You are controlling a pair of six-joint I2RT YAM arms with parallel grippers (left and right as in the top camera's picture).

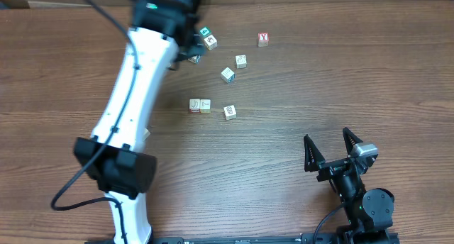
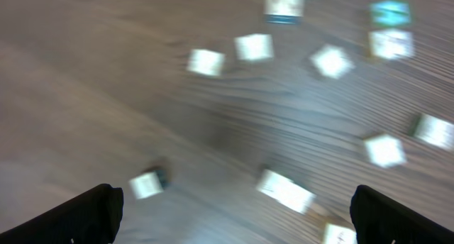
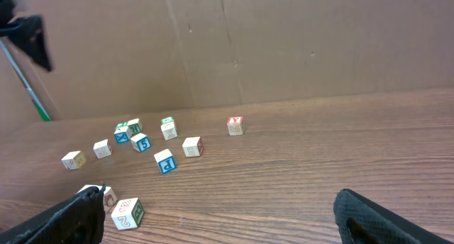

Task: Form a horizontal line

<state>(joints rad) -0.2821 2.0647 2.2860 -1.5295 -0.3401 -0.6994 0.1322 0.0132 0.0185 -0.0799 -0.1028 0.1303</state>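
Observation:
Two pale wooden cubes (image 1: 198, 106) touch side by side in a short row, and a third pale cube (image 1: 229, 112) lies just to their right, slightly lower and apart. Two more pale cubes (image 1: 227, 74) (image 1: 241, 61) lie farther back. My left gripper (image 1: 194, 50) reaches to the table's far side beside a cube (image 1: 194, 58). In the blurred left wrist view the left gripper (image 2: 234, 212) is open with cubes on the table in view between its fingers. My right gripper (image 1: 327, 136) stands open at the near right, holding nothing. The right wrist view shows the third cube (image 3: 127, 213) near the left finger (image 3: 64, 223).
A cube with a red Y (image 1: 263, 39) sits at the back right. A teal-faced cube (image 1: 204, 32) and a pale one (image 1: 210, 42) lie close to the left gripper. A cardboard wall (image 3: 284, 45) backs the table. The left arm (image 1: 135, 95) crosses the table's left half.

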